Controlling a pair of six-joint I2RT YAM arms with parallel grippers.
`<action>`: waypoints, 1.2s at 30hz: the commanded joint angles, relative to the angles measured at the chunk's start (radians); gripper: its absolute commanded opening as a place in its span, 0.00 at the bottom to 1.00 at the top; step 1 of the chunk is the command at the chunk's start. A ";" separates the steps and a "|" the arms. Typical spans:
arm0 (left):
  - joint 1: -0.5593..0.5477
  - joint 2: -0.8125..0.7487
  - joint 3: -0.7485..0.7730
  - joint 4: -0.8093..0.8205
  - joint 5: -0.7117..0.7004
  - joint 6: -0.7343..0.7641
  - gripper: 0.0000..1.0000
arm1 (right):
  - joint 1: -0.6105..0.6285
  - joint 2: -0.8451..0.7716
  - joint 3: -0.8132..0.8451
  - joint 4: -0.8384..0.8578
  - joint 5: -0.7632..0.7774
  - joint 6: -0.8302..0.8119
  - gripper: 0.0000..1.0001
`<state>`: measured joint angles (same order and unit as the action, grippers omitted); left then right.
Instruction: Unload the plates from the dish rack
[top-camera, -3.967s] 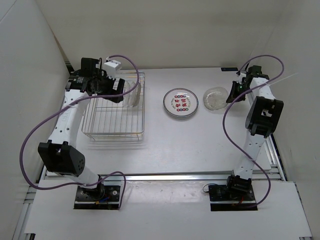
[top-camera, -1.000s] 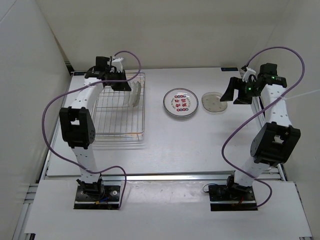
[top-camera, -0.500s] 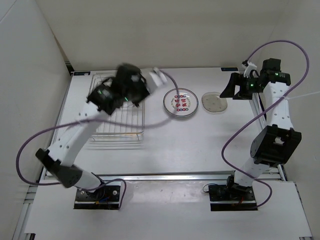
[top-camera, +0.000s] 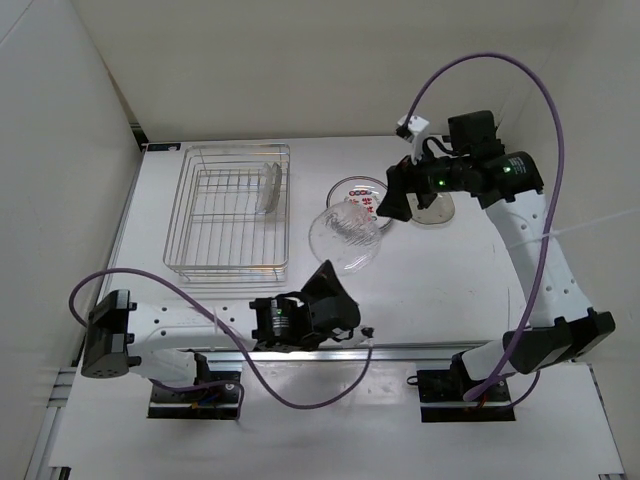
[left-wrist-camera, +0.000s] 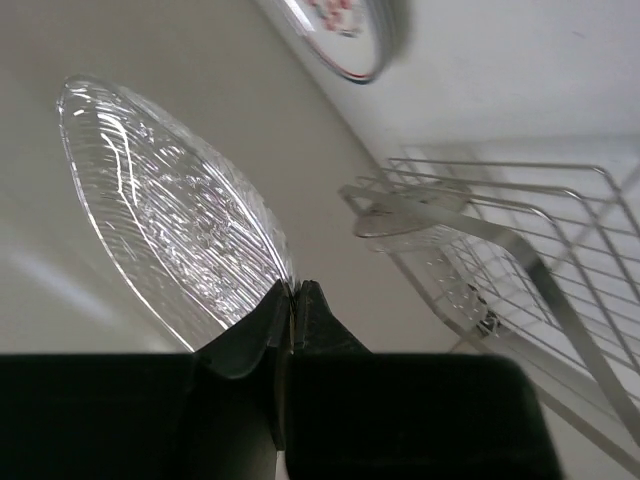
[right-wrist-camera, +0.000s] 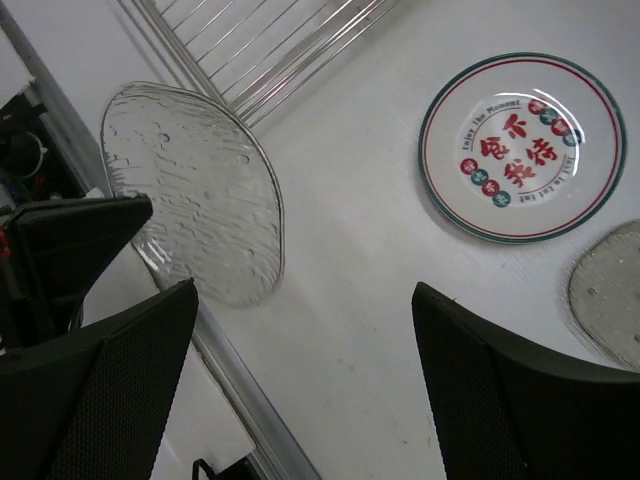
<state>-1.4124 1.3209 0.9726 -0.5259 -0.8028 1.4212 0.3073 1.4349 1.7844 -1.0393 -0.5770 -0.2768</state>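
Note:
My left gripper (left-wrist-camera: 292, 292) is shut on the rim of a clear ribbed glass plate (left-wrist-camera: 170, 210), holding it tilted above the table to the right of the dish rack (top-camera: 228, 262). In the top view this plate (top-camera: 345, 235) hangs above that gripper (top-camera: 328, 278). Another clear plate (top-camera: 268, 186) stands in the rack's right side. A white plate with green rim and red marks (top-camera: 358, 192) and a greyish speckled plate (top-camera: 437, 211) lie on the table. My right gripper (top-camera: 392, 203) hovers open over them; its wrist view shows its fingers (right-wrist-camera: 115, 385) spread wide over bare table.
The left arm lies low along the table's near edge, with its purple cable (top-camera: 300, 395) looping over the front rail (top-camera: 400, 352). White walls enclose the table on three sides. The right arm reaches in from the right edge.
My left arm has swung from the rack to the near middle of the table, carrying the clear plate. My right arm has moved left, over the printed plate.

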 joint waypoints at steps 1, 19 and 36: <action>-0.026 0.046 0.126 0.125 -0.087 0.025 0.11 | 0.050 0.002 -0.054 0.018 0.064 -0.019 0.89; 0.030 0.161 0.244 0.206 -0.065 0.012 0.64 | 0.118 0.021 -0.128 0.123 0.194 0.060 0.00; 0.734 0.208 0.754 -0.351 0.199 -0.635 1.00 | -0.499 0.654 0.263 0.223 0.235 0.099 0.00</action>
<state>-0.8165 1.5105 1.5272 -0.7300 -0.7319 1.0294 -0.1932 2.0541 1.9251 -0.7559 -0.2539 -0.1410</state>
